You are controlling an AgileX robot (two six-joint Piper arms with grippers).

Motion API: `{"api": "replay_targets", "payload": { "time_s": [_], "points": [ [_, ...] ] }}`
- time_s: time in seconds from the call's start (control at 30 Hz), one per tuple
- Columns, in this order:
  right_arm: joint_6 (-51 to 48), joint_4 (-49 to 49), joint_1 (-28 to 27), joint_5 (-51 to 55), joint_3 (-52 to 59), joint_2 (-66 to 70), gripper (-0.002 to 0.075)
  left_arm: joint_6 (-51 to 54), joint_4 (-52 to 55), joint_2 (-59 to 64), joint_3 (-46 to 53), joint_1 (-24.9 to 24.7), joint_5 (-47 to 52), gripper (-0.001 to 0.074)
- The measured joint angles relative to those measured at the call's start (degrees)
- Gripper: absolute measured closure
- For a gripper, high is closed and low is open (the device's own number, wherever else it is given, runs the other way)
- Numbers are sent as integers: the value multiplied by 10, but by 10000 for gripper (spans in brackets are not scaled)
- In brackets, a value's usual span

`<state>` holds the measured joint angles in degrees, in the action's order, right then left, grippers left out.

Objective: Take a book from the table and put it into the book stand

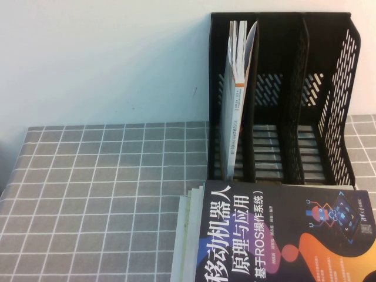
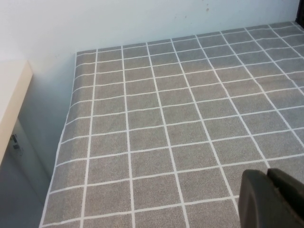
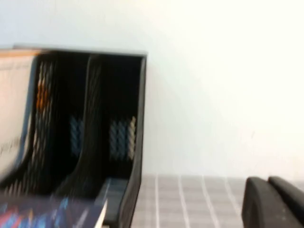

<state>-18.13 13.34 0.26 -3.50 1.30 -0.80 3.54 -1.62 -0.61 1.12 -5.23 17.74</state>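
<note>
Thin pale grey-white paperback book (image 1: 237, 100), orange edge strip, stands upright in leftmost compartment of tall black slotted plastic book stand (image 1: 329, 106), at 1 o'clock on grey white-gridded cloth table (image 1: 106, 194).

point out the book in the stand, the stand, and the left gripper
book (image 1: 235, 100), high view, on its spine edge, upright in the leftmost compartment
stand (image 1: 338, 76), high view, on its slotted right wall
left gripper (image 2: 268, 199), left wrist view, between its shut fingertips, over the table
</note>
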Motion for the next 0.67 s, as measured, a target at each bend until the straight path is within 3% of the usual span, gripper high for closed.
{"api": "replay_targets", "payload": {
  "time_s": [0.3, 0.67],
  "points": [
    [47, -85, -36, 219, 3, 0, 729, -1, 0, 0, 0, 0, 1, 738],
    [67, -95, -40, 227, 2, 0, 729, -1, 1, 0, -1, 0, 3, 738]
  ]
}}
